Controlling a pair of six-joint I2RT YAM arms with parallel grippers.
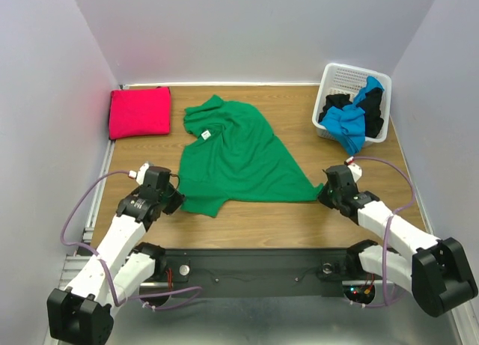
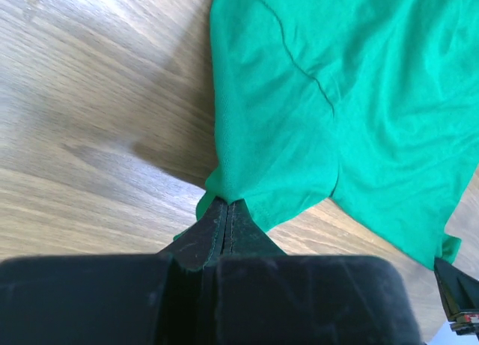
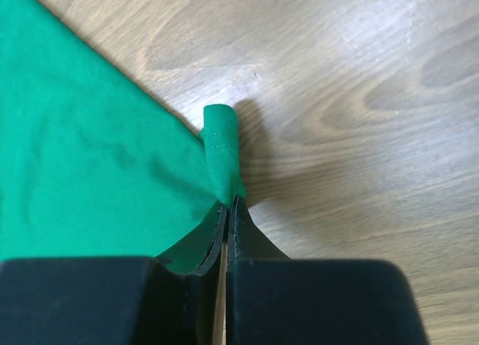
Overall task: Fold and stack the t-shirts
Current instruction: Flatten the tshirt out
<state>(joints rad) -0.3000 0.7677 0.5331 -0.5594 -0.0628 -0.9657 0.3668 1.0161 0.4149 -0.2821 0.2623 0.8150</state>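
Left arm [image 1: 123, 236], right arm [image 1: 389, 225]: jaws together.

No readable text, brand, number or sign in any view. Only candidate is a small white neck label [image 1: 205, 135] at the collar of the bright green cloth t-shirt [image 1: 239, 162], centre of the top view, too small to read. Wrist views: plain green cloth and wood-grain surface [image 2: 90, 98], no print.

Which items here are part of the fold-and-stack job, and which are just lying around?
Job: green t-shirt, gripped by left gripper and right gripper; folded magenta t-shirt; blue t-shirt and black t-shirt in white basket.
Not job: the basket itself; wooden table.
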